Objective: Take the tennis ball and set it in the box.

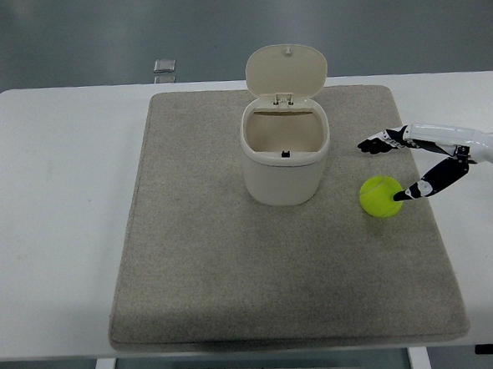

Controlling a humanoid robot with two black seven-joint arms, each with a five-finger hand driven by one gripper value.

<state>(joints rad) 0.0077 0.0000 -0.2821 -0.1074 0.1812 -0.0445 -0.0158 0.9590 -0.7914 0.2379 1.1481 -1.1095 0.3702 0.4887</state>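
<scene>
Now your right hand (400, 165) sits spread open at the tennis ball (381, 196), thumb touching its 3 o'clock side, fingers above at 12. Ball rests on the mat (235, 269), at 4 o'clock from the open box (285, 153). Lower the fingers over the top before closing.

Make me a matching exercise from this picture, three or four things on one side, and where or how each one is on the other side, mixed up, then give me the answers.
Things:
1. tennis ball
2. box
3. right hand
4. mat

States:
A. grey, lying flat on the white table
B. cream, upright, lid flipped open
C. yellow-green, resting on the mat right of the box
D. fingers spread around the ball, not closed on it

Pairs: 1-C, 2-B, 3-D, 4-A
</scene>
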